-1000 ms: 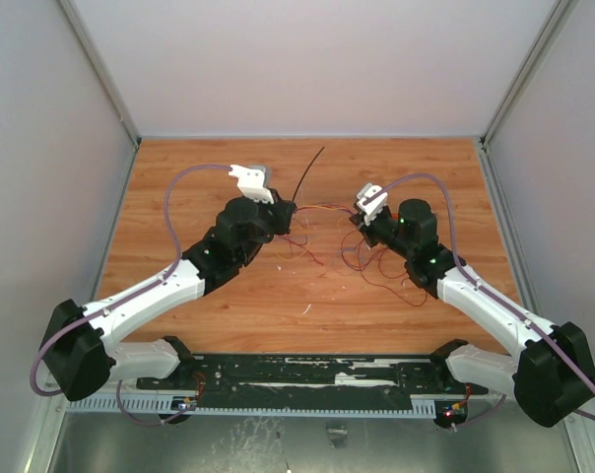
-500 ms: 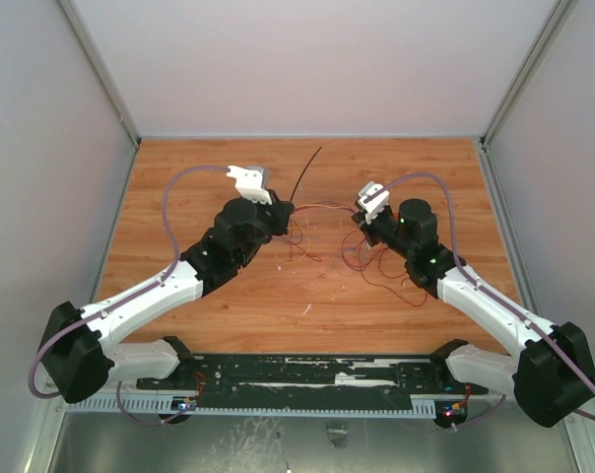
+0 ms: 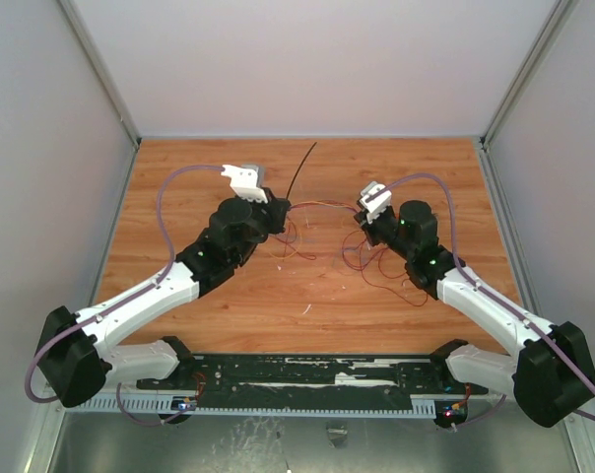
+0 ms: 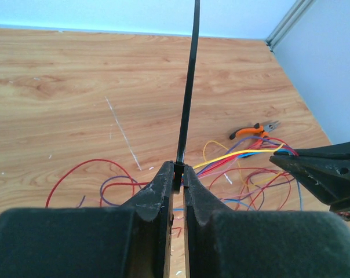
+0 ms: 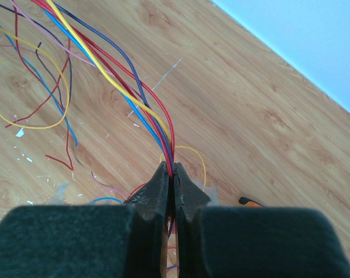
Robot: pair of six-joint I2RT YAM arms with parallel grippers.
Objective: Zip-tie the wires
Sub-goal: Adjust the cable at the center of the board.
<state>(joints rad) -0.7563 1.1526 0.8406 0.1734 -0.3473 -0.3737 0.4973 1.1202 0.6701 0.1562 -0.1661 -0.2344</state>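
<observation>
Left gripper (image 4: 178, 174): clamped on zip tie (image 4: 186, 98), strip pointing at the back wall. Wires (image 5: 163, 142): loops on surface (image 4: 76, 81) between arms, bundle pinched in closed right gripper (image 5: 173, 171). Pliers (image 4: 253, 130): just beyond wires. Open surface left, beyond.

Left gripper (image 4: 178, 172) pinched closed, right gripper (image 5: 171, 172) clamped closed, both facing inward
</observation>
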